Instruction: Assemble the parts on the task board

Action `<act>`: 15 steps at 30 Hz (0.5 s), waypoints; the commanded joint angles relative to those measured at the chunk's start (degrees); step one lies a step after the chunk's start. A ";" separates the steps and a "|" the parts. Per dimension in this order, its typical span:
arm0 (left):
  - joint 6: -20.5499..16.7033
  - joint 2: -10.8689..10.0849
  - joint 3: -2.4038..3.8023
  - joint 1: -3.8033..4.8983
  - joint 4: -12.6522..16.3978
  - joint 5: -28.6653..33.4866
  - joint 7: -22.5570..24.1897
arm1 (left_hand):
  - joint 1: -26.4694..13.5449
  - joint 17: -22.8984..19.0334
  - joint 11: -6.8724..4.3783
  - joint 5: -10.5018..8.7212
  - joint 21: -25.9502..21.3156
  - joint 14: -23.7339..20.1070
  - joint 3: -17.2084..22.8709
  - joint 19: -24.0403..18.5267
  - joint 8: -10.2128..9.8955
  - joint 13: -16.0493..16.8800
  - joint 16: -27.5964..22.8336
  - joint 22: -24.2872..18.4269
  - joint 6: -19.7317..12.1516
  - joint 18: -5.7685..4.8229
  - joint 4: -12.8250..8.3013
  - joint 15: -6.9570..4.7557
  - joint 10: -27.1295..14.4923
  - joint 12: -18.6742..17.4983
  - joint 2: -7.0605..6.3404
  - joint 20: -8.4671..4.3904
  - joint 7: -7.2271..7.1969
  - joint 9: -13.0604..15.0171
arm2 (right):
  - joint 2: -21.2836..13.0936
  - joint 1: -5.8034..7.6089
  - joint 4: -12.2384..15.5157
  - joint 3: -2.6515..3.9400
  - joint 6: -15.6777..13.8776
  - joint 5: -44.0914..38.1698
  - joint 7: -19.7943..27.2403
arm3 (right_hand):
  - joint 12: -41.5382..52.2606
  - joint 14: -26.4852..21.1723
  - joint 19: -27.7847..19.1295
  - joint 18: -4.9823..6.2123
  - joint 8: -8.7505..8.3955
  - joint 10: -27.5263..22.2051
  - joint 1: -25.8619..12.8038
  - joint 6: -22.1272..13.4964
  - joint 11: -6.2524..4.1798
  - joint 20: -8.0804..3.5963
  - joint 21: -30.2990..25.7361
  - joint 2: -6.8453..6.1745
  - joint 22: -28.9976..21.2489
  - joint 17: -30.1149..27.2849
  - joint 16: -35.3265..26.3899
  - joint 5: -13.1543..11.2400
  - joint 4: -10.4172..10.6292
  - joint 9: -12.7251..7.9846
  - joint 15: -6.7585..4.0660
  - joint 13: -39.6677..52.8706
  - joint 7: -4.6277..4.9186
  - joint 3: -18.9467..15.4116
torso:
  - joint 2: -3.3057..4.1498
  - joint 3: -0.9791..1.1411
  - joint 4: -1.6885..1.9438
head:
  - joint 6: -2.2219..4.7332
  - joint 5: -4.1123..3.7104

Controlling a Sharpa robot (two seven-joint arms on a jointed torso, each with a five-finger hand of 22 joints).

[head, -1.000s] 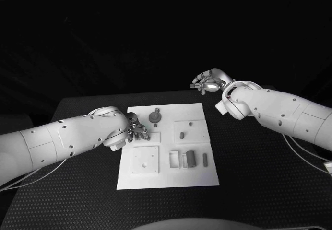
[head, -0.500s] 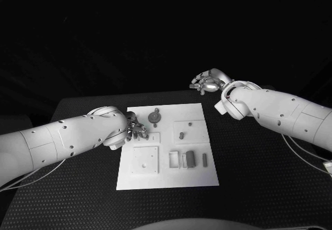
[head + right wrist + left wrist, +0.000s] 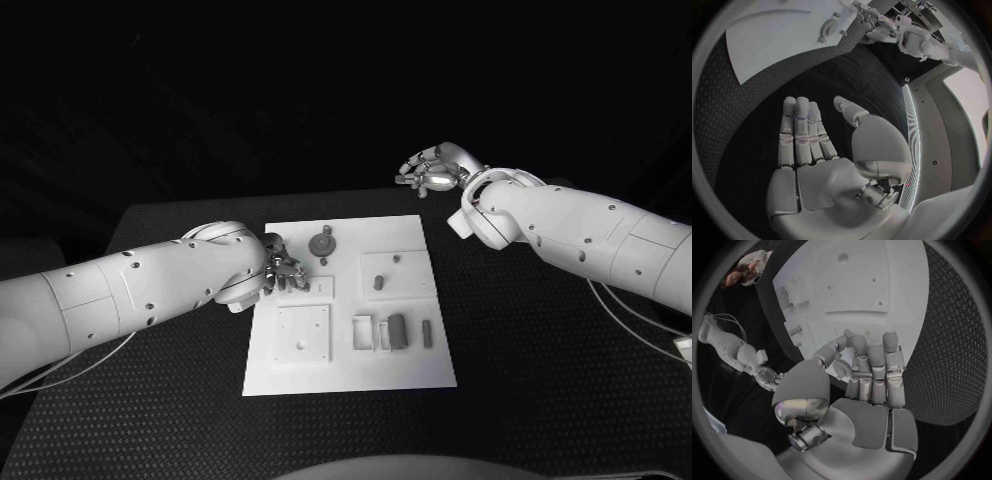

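The white task board [image 3: 349, 305] is lying at the centre of the black table [image 3: 548, 380], with small grey parts [image 3: 392, 331] sitting in its recesses toward four o'clock and a round part [image 3: 322, 242] near its eleven o'clock corner. The left hand [image 3: 284, 271] is hovering over the board's nine o'clock edge, fingers curled and nearly closed, most likely gripping a small part. The right hand [image 3: 436, 174] is waiting raised beyond the one o'clock corner, fingers together, empty. To do this step well, the left hand probably needs to seat the part it holds, fingers opening only once it is in place.

No legible txt or labels
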 commanded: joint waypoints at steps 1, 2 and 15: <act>2.82 0.17 0.02 0.06 0.14 0.07 -0.23 | 0.14 0.07 -0.43 0.10 0.28 -0.14 0.45 -0.03 2.30 0.06 0.30 1.43 3.86 -0.37 0.06 -0.33 -0.15 0.36 0.82 -0.15 -1.24 3.92 | 0.04 -0.01 0.03 0.02 0.62 -0.06 0.35 | 0.21 0.56 0.47 0.78 0.32 -0.42 -0.18 -0.14 -0.08 0.01 -0.21 -0.09 0.09 0.09 -0.38 -0.24 -0.02 -0.09 -0.01 -0.08 0.17 -0.06 | 0.00 0.01 0.00 | -0.07 -0.05; 2.96 0.18 0.02 0.06 0.14 0.14 -0.25 | 0.14 0.07 -0.43 0.10 0.28 -0.15 0.46 -0.04 2.29 0.06 0.30 1.43 3.85 -0.37 0.06 -0.33 -0.16 0.36 0.83 -0.15 -1.23 3.93 | 0.04 -0.01 0.02 0.02 0.62 -0.06 0.35 | 0.21 0.56 0.47 0.78 0.32 -0.42 -0.18 -0.14 -0.08 0.01 -0.21 -0.09 0.10 0.09 -0.39 -0.24 -0.02 -0.09 -0.01 -0.09 0.17 -0.06 | 0.01 0.02 -0.01 | -0.05 -0.07; 1.18 0.71 0.03 0.02 -0.44 0.11 -0.25 | -0.29 0.01 -0.35 -1.06 0.61 -0.37 0.36 -0.30 2.17 0.25 0.40 1.38 3.65 -0.45 0.35 -0.44 -0.47 0.48 1.27 -0.23 -1.14 4.14 | 0.09 -0.01 -0.01 0.02 0.60 -0.06 0.38 | 0.24 0.57 0.48 0.78 0.34 -0.42 -0.18 -0.14 -0.08 0.01 -0.24 -0.09 0.13 0.14 -0.42 -0.24 -0.03 -0.11 -0.01 -0.12 0.17 -0.07 | 0.01 0.01 -0.01 | 0.08 -0.04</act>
